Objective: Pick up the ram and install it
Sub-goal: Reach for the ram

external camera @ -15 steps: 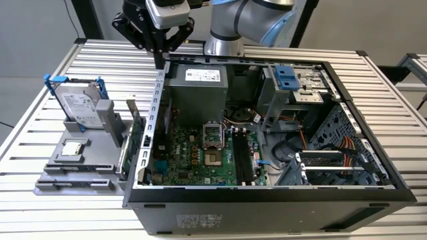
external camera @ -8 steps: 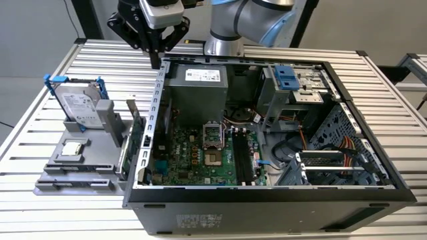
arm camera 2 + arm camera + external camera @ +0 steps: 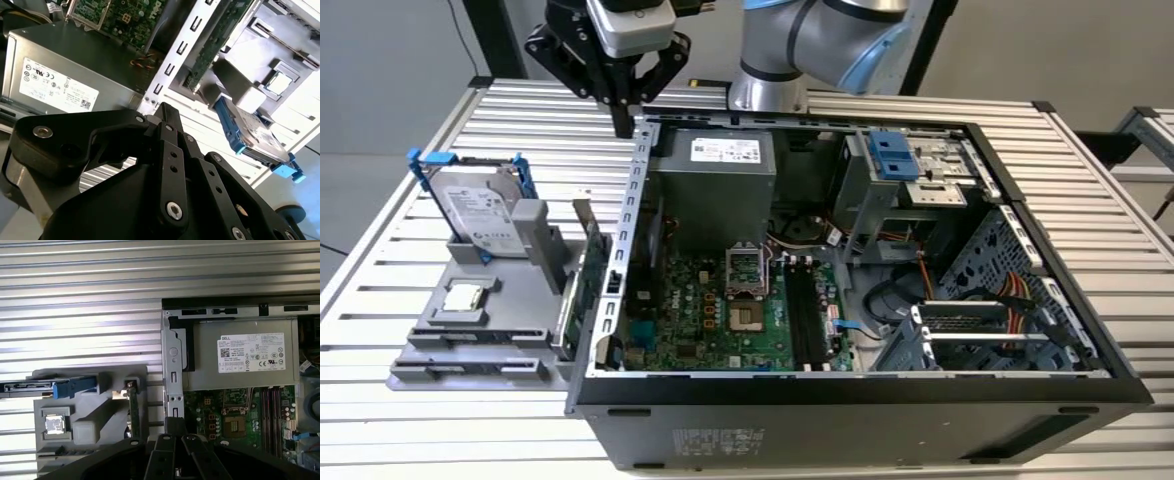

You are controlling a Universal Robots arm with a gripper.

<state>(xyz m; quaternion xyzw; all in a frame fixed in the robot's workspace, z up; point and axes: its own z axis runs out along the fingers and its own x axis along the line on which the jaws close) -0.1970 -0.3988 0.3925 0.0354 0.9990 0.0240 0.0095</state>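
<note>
The gripper (image 3: 624, 122) is closed and holds nothing. Well below it, the ram (image 3: 594, 280) stands on edge, its long axis toward the case (image 3: 854, 400) wall.

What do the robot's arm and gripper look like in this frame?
The arm is a rounded silver-grey metal tube with light blue joint caps. A pale grey block sits at its wrist. The gripper is matte black, built of flat angular linkage bars pinned with silver screws, and it tapers to a narrow tip.
</note>
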